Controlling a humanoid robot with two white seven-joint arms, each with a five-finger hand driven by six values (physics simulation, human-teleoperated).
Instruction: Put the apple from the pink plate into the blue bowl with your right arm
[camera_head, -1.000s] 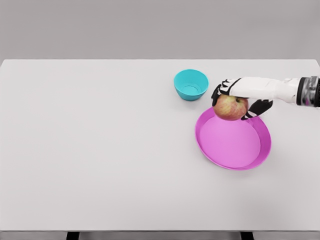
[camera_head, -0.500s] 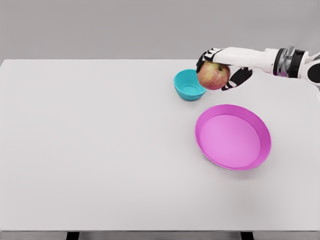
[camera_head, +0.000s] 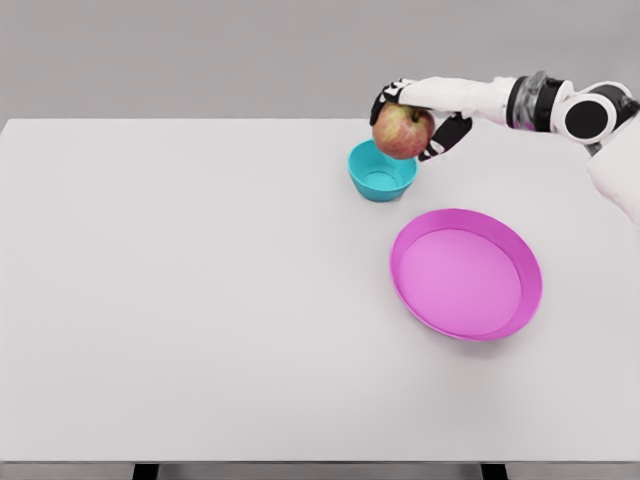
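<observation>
The right hand (camera_head: 415, 112) grips the round red-and-yellow apple (camera_head: 403, 131), with dark fingers (camera_head: 447, 135) curled around its far and near sides. Over the last second the hand has lifted the apple off the shallow round pink plate (camera_head: 525, 290) and carried it up and to the left. The plate now lies empty, below and to the right of the hand, well apart from it.

The apple now hangs directly beneath the palm. The small round blue bowl (camera_head: 380, 182) sits just below and slightly left of the hand. In the head view the apple overlaps the bowl's far right rim; whether it touches the rim cannot be determined from this angle.

Judged from this position, the transport phase is nearly complete. The remaining steps are a small shift left to centre the apple over the bowl opening, a short descent, and release. A release from the present position risks the apple striking the rim and rolling onto the white flat surface (camera_head: 180, 300).

The left arm is not visible.
</observation>
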